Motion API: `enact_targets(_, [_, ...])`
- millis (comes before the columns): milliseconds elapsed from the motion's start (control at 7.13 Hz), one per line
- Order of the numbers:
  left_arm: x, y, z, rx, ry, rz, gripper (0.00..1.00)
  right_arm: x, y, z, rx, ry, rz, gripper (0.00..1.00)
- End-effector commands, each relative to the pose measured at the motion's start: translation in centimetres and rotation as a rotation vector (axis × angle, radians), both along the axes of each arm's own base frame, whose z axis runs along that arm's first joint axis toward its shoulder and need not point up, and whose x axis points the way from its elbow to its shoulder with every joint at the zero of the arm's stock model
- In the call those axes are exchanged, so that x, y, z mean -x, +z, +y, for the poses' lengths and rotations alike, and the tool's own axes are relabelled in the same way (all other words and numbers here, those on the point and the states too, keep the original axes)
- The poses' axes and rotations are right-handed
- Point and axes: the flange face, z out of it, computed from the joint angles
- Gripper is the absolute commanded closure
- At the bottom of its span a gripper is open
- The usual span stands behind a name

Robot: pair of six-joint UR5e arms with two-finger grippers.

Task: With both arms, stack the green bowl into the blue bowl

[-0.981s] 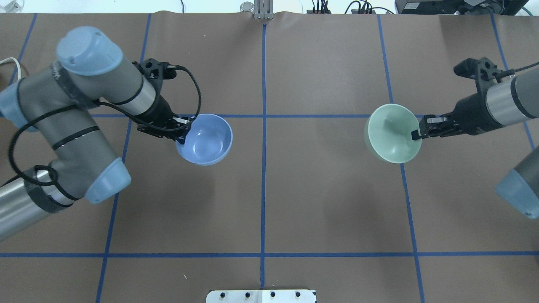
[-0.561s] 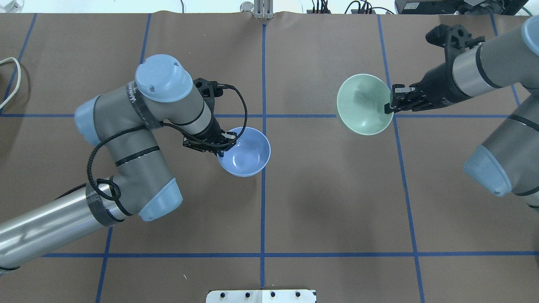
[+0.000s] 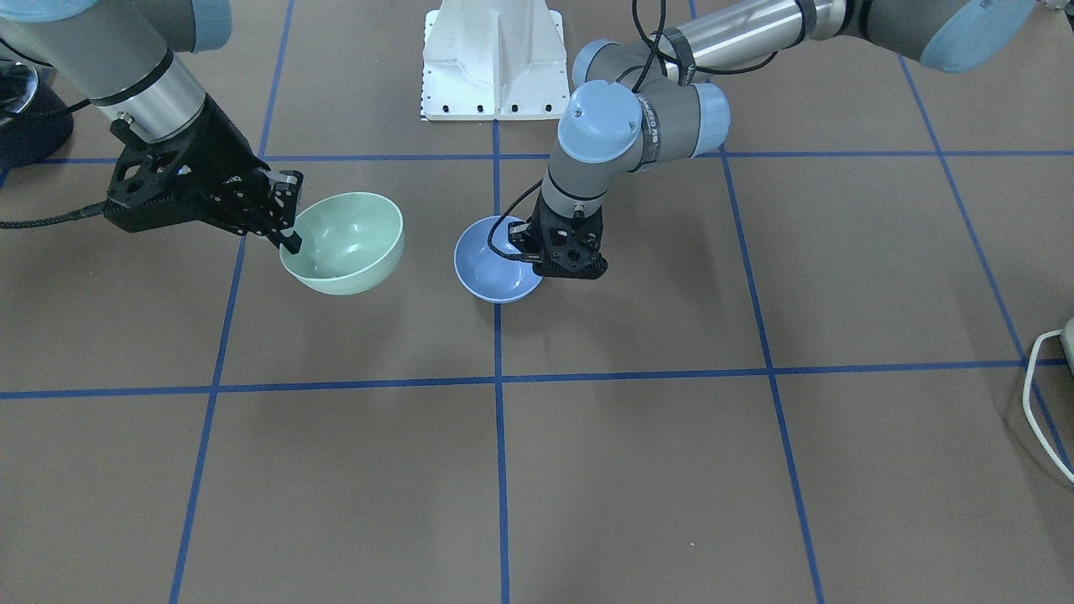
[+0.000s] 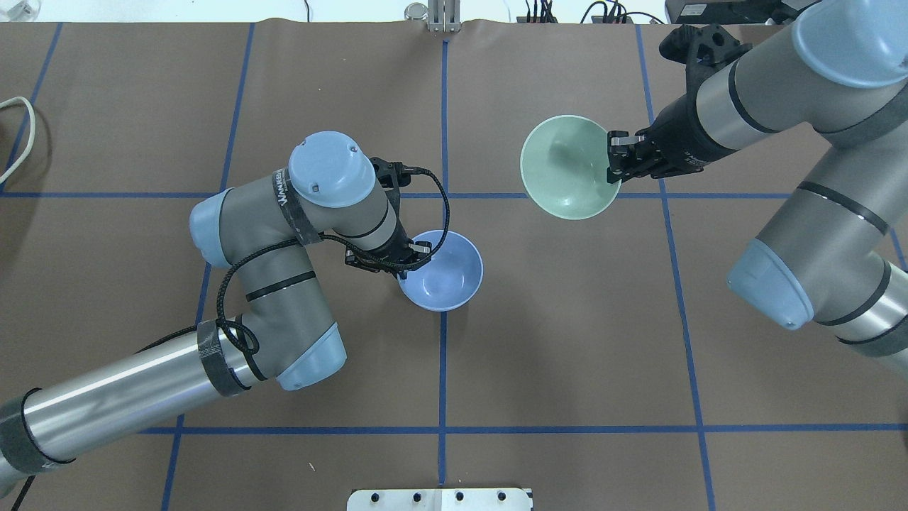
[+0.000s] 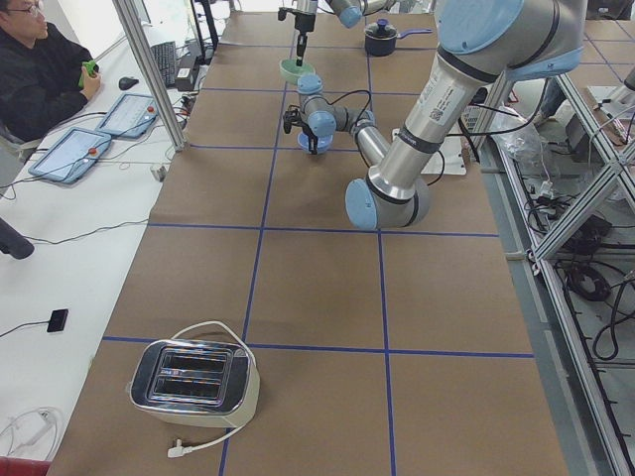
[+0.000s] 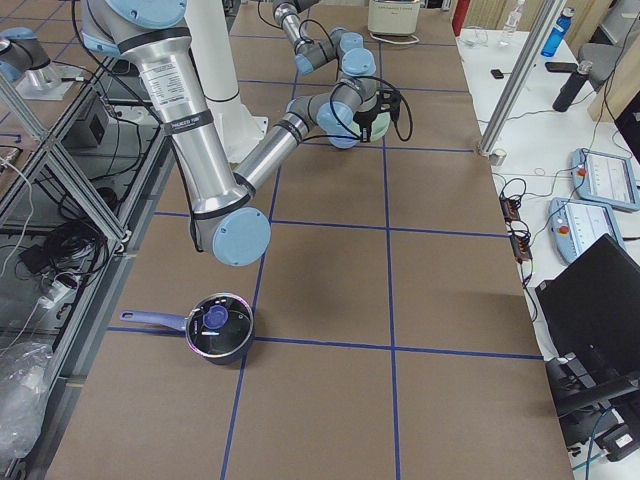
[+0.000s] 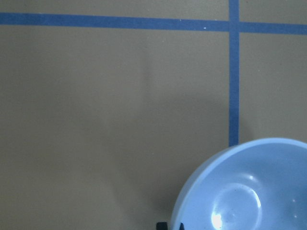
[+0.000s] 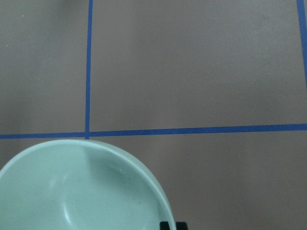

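The blue bowl [image 4: 443, 272] sits at the table's centre line, low at or near the surface; it also shows in the front view [image 3: 497, 260] and the left wrist view [image 7: 249, 191]. My left gripper [image 4: 410, 257] is shut on its rim on the left side. The green bowl [image 4: 567, 168] hangs in the air, tilted, up and to the right of the blue bowl; it also shows in the front view [image 3: 346, 243] and the right wrist view [image 8: 72, 191]. My right gripper [image 4: 614, 160] is shut on its right rim.
A white pedestal [image 3: 495, 59] stands at the robot's base. A toaster [image 5: 193, 382] stands at the table's left end and a dark pot [image 6: 215, 325] at its right end. A white cable [image 4: 18, 135] lies at the far left. Blue tape lines grid the brown table.
My left arm carried the blue bowl right and toward the robot, to the centre line. My right arm carried the green bowl left and away from the robot, toward the centre.
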Motion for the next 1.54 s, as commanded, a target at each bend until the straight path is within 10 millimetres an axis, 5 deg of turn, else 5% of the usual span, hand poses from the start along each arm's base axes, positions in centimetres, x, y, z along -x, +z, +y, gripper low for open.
enact_targets(0, [-0.6, 0.3, 0.2, 0.002, -0.005, 0.007, 1.0, 0.5, -0.4, 0.1, 0.006, 0.012, 0.013, 1.0])
enact_targets(140, [-0.6, 0.2, 0.3, -0.008, -0.004, 0.021, 1.0, 0.6, -0.4, 0.2, 0.006, 0.009, 0.013, 1.0])
enact_targets(421, [-0.1, -0.1, 0.4, -0.024, -0.006, 0.055, 0.03, 1.5, -0.3, 0.7, 0.012, 0.001, 0.017, 1.0])
enact_targets(561, [1.1, -1.1, 0.3, -0.041, -0.008, 0.074, 0.02, 2.7, -0.8, 1.3, 0.011, 0.001, 0.015, 1.0])
enact_targets(701, [4.9, -1.0, -1.2, -0.037, -0.029, 0.095, 0.02, 4.4, -1.5, 2.1, 0.02, 0.014, 0.015, 1.0])
enact_targets(981, [19.2, 1.4, -7.1, -0.06, -0.01, 0.109, 0.02, 10.0, -3.2, 4.8, 0.022, 0.023, 0.025, 1.0])
enact_targets(1262, [29.6, 6.1, -6.6, -0.23, 0.064, 0.018, 0.02, 16.0, -6.4, 6.3, 0.024, 0.012, 0.075, 1.0])
enact_targets(1402, [35.4, 9.0, -6.3, -0.283, 0.06, -0.007, 0.02, 18.0, -5.9, 7.0, 0.03, -0.008, 0.101, 1.0])
